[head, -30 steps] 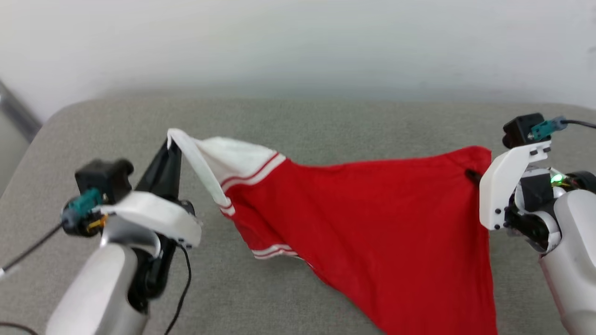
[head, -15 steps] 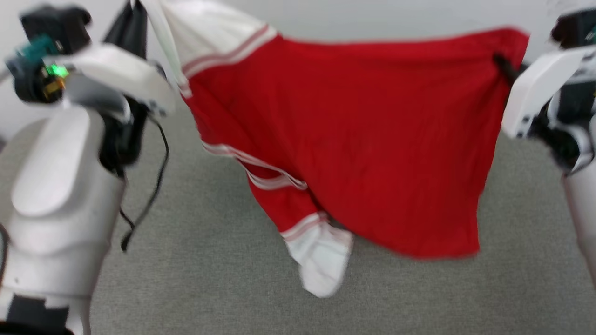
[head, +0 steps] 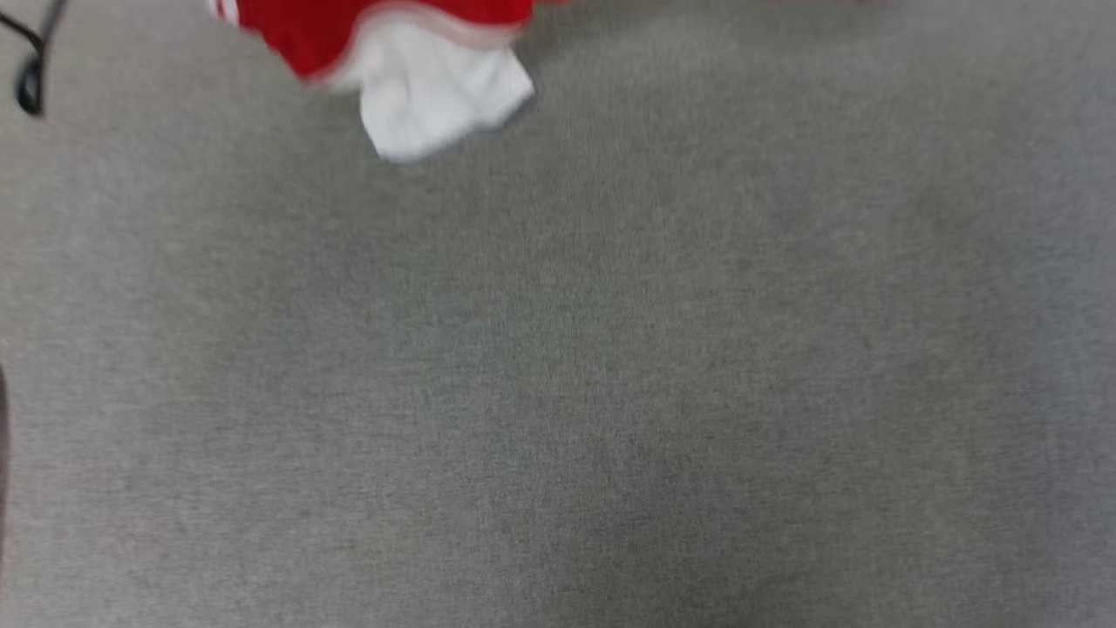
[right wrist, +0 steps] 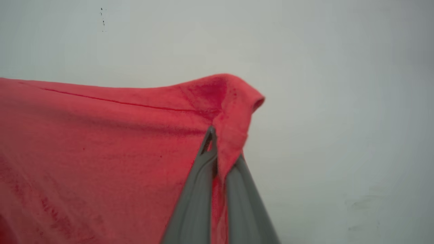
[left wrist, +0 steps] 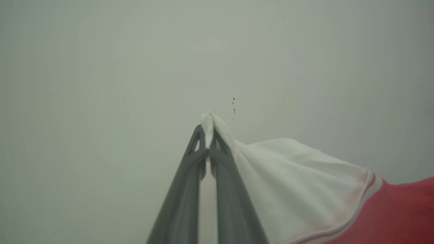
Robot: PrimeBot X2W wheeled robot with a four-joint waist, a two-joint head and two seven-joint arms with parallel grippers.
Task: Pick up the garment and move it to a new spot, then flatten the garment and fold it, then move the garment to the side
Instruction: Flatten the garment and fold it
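Note:
The garment [head: 410, 61] hangs in the air; its lowest part, a white sleeve with red trim, dangles at the top of the head view above the grey surface. In the left wrist view my left gripper [left wrist: 207, 135] is shut on the edge of a white sleeve of the garment [left wrist: 305, 189], which trails off to the right into red cloth. In the right wrist view my right gripper [right wrist: 217, 140] is shut on a red corner of the garment [right wrist: 101, 142], stretched away to the left. The chest lettering is hidden.
A grey fabric-covered surface [head: 558, 366] spreads below the hanging cloth. A black cable loop [head: 30, 83] shows at the top left of the head view. A pale plain wall [left wrist: 101, 67] stands behind both grippers.
Both arms have lifted the garment off the surface and out past the top of the head view. The camera has tilted down too, so the whole picture shifted.

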